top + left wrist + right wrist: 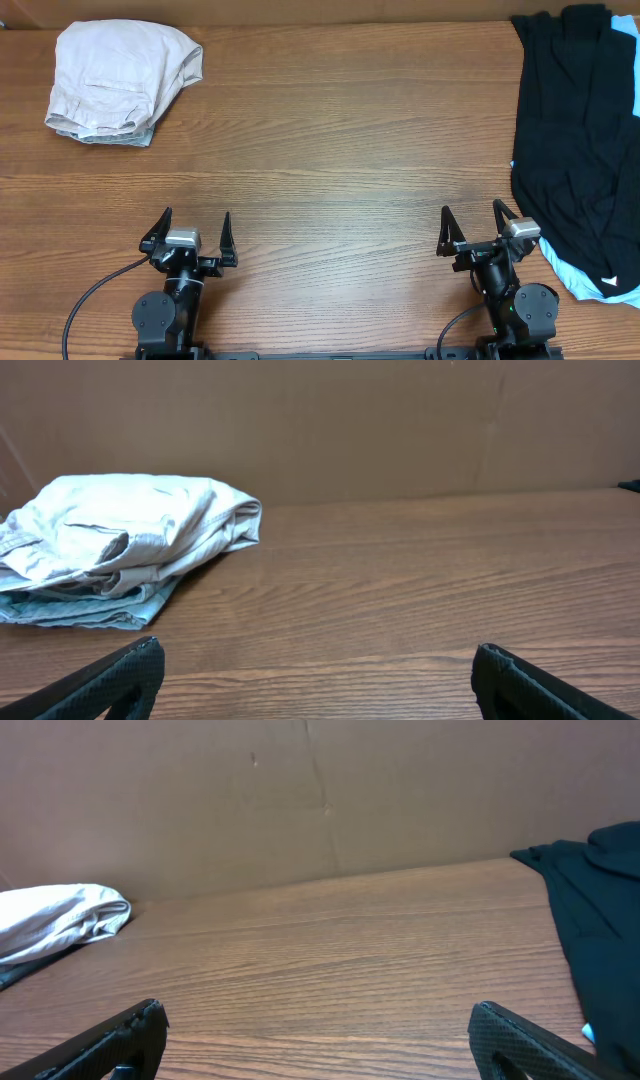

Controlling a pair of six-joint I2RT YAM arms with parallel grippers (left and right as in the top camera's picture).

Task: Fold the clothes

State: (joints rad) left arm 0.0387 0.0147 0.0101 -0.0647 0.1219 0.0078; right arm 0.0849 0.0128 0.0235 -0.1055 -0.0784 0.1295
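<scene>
The pale beige shorts (122, 78) lie folded in a compact bundle at the far left of the table, on top of a light-blue denim piece (100, 136). They also show in the left wrist view (130, 530) and at the left edge of the right wrist view (55, 920). My left gripper (192, 232) is open and empty near the front edge, far from the shorts. My right gripper (472, 226) is open and empty at the front right.
A pile of black garments (575, 130) covers the right side of the table, with a light-blue piece (585, 285) under its near edge, close to my right gripper. A brown cardboard wall (400, 420) stands behind the table.
</scene>
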